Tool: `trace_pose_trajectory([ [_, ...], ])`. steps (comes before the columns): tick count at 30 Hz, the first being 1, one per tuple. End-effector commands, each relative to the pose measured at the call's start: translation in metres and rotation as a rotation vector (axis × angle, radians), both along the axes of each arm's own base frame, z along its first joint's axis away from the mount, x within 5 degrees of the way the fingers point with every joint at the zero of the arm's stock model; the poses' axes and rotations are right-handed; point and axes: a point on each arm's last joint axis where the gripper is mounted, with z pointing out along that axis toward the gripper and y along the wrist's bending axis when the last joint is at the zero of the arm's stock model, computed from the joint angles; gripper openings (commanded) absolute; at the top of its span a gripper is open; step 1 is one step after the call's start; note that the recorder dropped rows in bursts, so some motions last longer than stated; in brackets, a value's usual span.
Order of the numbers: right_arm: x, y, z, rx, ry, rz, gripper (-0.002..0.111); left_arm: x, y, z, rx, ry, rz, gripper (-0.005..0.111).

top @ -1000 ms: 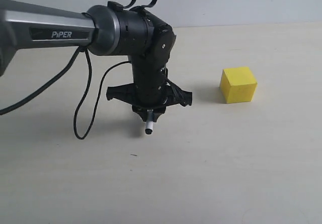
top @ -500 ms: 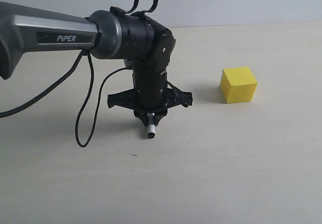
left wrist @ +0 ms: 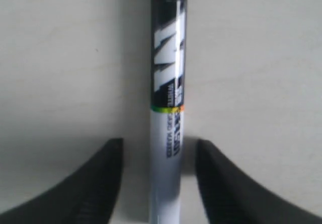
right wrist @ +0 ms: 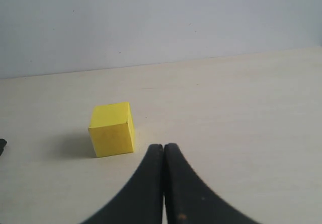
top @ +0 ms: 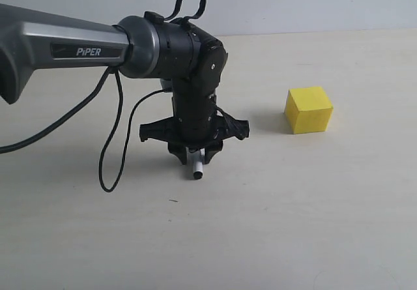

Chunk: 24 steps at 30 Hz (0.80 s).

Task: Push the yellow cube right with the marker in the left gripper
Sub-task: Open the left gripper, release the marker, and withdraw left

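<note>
Left jaws open around white-and-black printed marker (left wrist: 166, 148); yellow cube (top: 309, 109) plain, sharp-edged.

The small sharp-edged cube (top: 309, 109) is plain bright yellow. The slim marker pen (left wrist: 167, 108) runs black with bold white lettering, a thin rainbow band, then white with small black print. The two-fingered left gripper (top: 196, 159) is black, its arm tube (top: 39, 39) grey, lettered white.

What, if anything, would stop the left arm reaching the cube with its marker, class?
Probably nothing, so likely yes. The marker lies on the table between the left tool's open fingers, and only bare table lies between it and the cube, off to the right.
</note>
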Motion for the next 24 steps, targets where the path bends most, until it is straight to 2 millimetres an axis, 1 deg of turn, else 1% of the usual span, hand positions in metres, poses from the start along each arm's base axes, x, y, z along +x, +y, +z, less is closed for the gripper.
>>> trace_pose_trajectory([
  [1, 0.0, 0.0, -0.001, 0.0, -0.002, 0.001, 0.0, 0.003, 0.002, -0.003, 0.019, -0.004, -0.02, 0.082],
  [2, 0.0, 0.0, -0.001, 0.0, -0.002, 0.001, 0.0, 0.002, 0.003, -0.003, 0.032, -0.001, -0.04, 0.092],
  [4, 0.0, 0.0, -0.001, 0.0, -0.002, 0.001, 0.0, 0.003, 0.005, -0.001, 0.052, -0.005, -0.079, 0.103],
  [6, 0.0, 0.0, -0.001, 0.0, -0.002, 0.001, 0.0, 0.002, 0.006, 0.003, 0.064, -0.005, -0.13, 0.105],
  [9, 0.0, 0.0, -0.001, 0.0, -0.002, 0.001, 0.0, 0.001, 0.008, 0.019, 0.064, -0.019, -0.243, 0.105],
  [10, 0.0, 0.0, -0.001, 0.0, -0.002, 0.001, 0.0, 0.001, 0.008, 0.03, 0.058, -0.032, -0.296, 0.105],
  [12, 0.0, 0.0, -0.001, 0.0, -0.002, 0.001, 0.0, -0.002, 0.011, 0.047, 0.052, -0.048, -0.34, 0.105],
  [13, 0.0, 0.0, -0.001, 0.0, -0.002, 0.001, 0.0, -0.003, 0.012, 0.063, 0.045, -0.069, -0.393, 0.105],
  [15, 0.0, 0.0, -0.001, 0.0, -0.002, 0.001, 0.0, -0.008, 0.015, 0.087, 0.032, -0.101, -0.448, 0.103],
  [17, 0.0, 0.0, -0.001, 0.0, -0.002, 0.001, 0.0, -0.017, 0.017, 0.114, 0.01, -0.145, -0.513, 0.097],
  [18, 0.0, 0.0, -0.001, 0.0, -0.002, 0.001, 0.0, -0.021, 0.018, 0.126, -0.002, -0.167, -0.537, 0.092],
  [19, 0.0, 0.0, -0.001, 0.0, -0.002, 0.001, 0.0, -0.029, 0.019, 0.14, -0.022, -0.197, -0.567, 0.084],
  [20, 0.0, 0.0, -0.001, 0.0, -0.002, 0.001, 0.0, -0.035, 0.019, 0.149, -0.035, -0.217, -0.583, 0.078],
  [21, 0.0, 0.0, -0.001, 0.0, -0.002, 0.001, 0.0, -0.043, 0.019, 0.158, -0.049, -0.238, -0.6, 0.07],
  [22, 0.0, 0.0, -0.001, 0.0, -0.002, 0.001, 0.0, -0.053, 0.021, 0.168, -0.067, -0.27, -0.628, 0.057],
  [23, 0.0, 0.0, -0.001, 0.0, -0.002, 0.001, 0.0, -0.062, 0.021, 0.174, -0.083, -0.29, -0.646, 0.047],
  [24, 0.0, 0.0, -0.001, 0.0, -0.002, 0.001, 0.0, -0.072, 0.022, 0.18, -0.103, -0.317, -0.666, 0.034],
])
